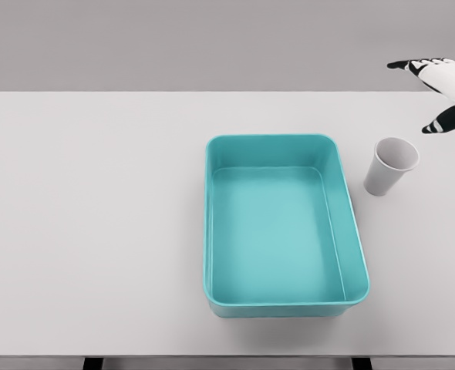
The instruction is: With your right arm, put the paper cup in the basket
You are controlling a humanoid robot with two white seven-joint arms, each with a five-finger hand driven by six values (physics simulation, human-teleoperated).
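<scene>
Barely begun: paper cup upright near desk's right edge, just beside empty basket. Right hand near far-right corner, fingers spread, holding nothing. Grasp, carry, release all left.

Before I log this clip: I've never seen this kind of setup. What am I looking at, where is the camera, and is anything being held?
This is a simulator's render, seen from a camera on a humanoid robot's head, looking down at a white table. On it stand a teal basket, with nothing inside, and a white paper cup upright just to its right, apart from it. The white and black shape at the upper right is the robot's right hand, fingers spread, above and beyond the cup without touching it. It holds nothing. The left arm is out of view.
</scene>
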